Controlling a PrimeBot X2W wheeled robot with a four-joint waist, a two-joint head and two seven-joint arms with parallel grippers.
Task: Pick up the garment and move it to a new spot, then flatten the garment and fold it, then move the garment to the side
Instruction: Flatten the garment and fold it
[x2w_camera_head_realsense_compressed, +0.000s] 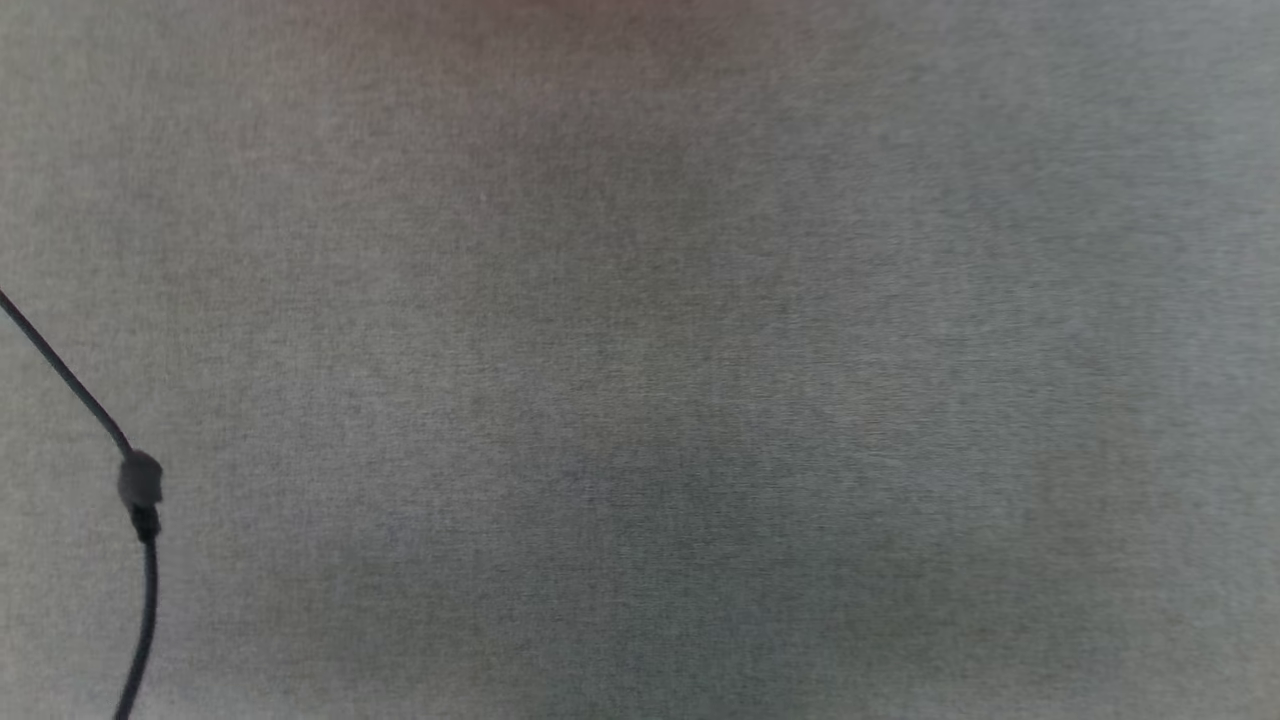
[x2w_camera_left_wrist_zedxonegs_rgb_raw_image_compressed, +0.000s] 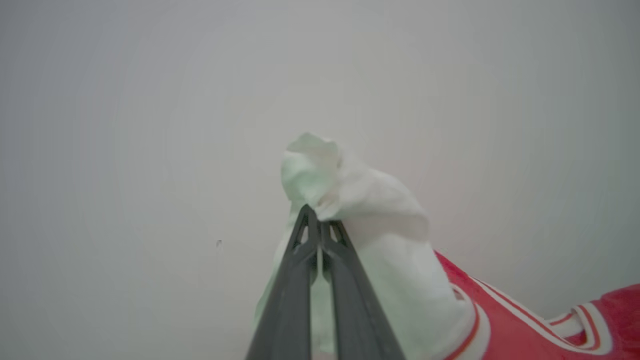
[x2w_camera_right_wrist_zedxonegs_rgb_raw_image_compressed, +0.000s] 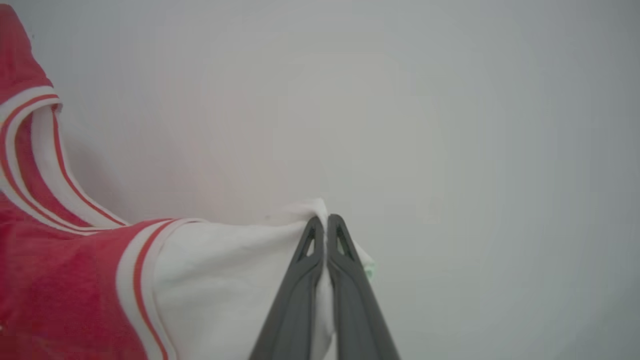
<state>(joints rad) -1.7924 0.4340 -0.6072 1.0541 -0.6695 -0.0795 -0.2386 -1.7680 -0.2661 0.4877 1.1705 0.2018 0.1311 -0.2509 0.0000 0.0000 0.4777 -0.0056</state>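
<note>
Cable (x2w_camera_head_realsense_compressed: 70, 380), thin and black, crosses the left edge of a grey woven surface (x2w_camera_head_realsense_compressed: 700, 400) below the head camera. The left hand (x2w_camera_left_wrist_zedxonegs_rgb_raw_image_compressed: 318, 220) is pinched together on one white sleeve of the garment (x2w_camera_left_wrist_zedxonegs_rgb_raw_image_compressed: 505, 325), whose red body runs off toward the other arm. The right hand (x2w_camera_right_wrist_zedxonegs_rgb_raw_image_compressed: 326, 225) is likewise clamped on a white sleeve. To move it well, I judge the grips need to be firm, level and well spread, so the body hangs uncreased. No brand, label or writing can be read.
</note>
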